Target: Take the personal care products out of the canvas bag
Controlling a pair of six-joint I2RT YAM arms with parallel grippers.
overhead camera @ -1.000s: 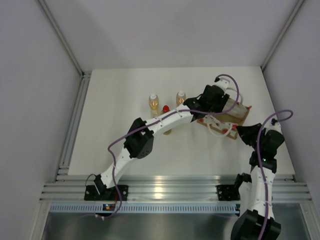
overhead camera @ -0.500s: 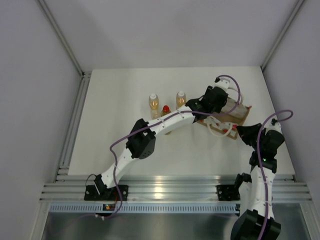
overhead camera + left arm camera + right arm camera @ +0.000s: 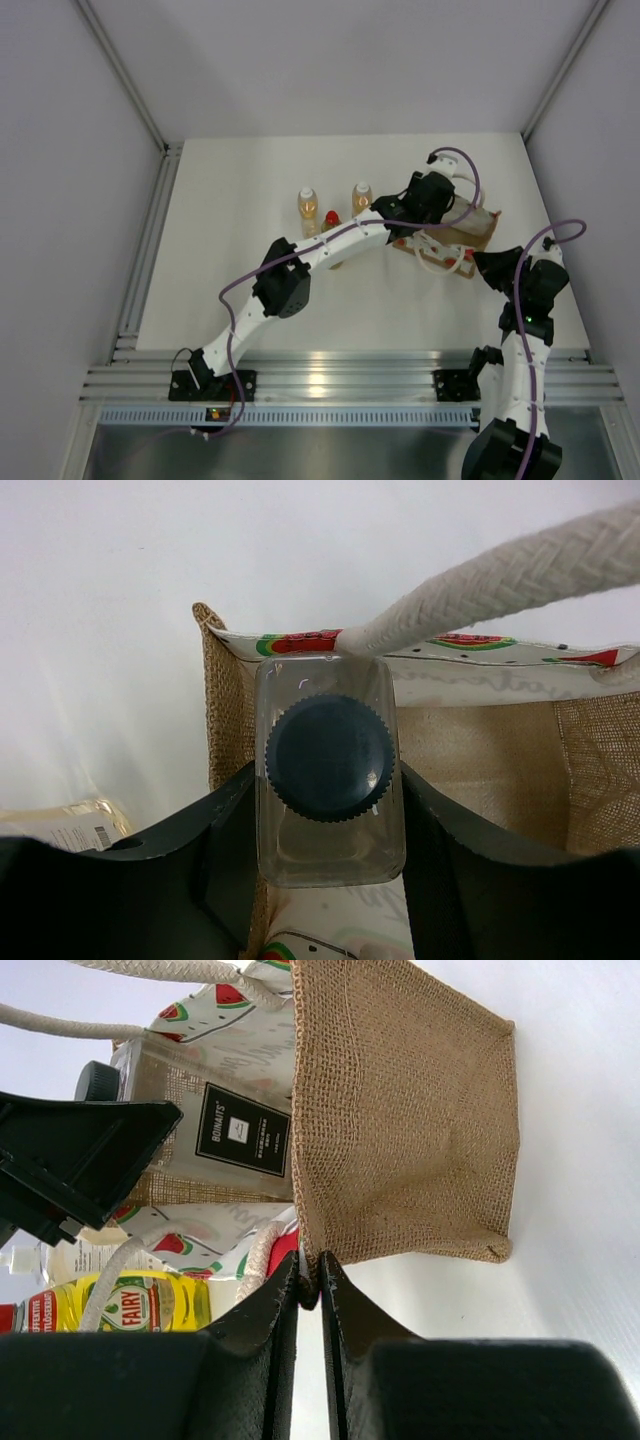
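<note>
The canvas bag stands upright at the right of the table. My left gripper is shut on the clear squarish bottle with a dark cap, at the bag's mouth; it shows in the top view over the bag. My right gripper is shut on the bag's burlap edge, and shows in the top view. The clear bottle sticks out of the bag. Two amber bottles stand on the table. The red-capped yellow bottle stands partly under the left arm.
A pale rope handle crosses above the clear bottle. The yellow bottle stands close to the bag's mouth. Bare table stretches left of the bottles. Walls rise on both sides, and a metal rail runs along the near edge.
My left gripper has closed on the clear bottle. The right gripper has held its place on the bag.
</note>
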